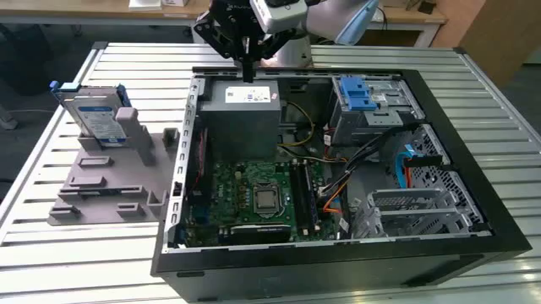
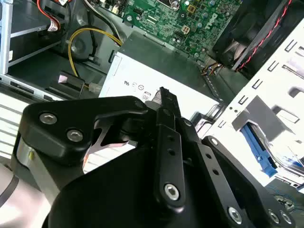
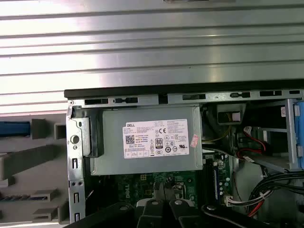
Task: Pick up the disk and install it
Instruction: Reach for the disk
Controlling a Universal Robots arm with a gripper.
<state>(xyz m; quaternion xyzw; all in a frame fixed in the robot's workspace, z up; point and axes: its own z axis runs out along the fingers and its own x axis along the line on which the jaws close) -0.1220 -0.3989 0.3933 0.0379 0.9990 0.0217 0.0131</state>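
Note:
The disk [image 1: 95, 118], a silver drive with a white-and-blue label and blue rail frame, stands on edge in a grey holder [image 1: 110, 183] on the table at the exterior view's left, outside the open computer case [image 1: 338, 253]. My gripper [image 1: 248, 73] hangs above the case's far rim, over the grey power supply box [image 1: 245, 120], well away from the disk. Its black fingers [image 2: 164, 102] are pressed together with nothing between them. In the first wrist view the gripper [image 3: 161, 207] points down at the motherboard edge below the power supply [image 3: 147, 140]. The disk's blue rail [image 2: 259, 152] shows beside the holder.
Inside the case a drive cage with a bare blue latch [image 1: 363, 98] sits at the far right in the exterior view. Cables [image 1: 381, 164], the green motherboard [image 1: 262, 196] and a metal bracket [image 1: 414, 209] fill the case. The slatted metal table [image 1: 85, 253] surrounds it.

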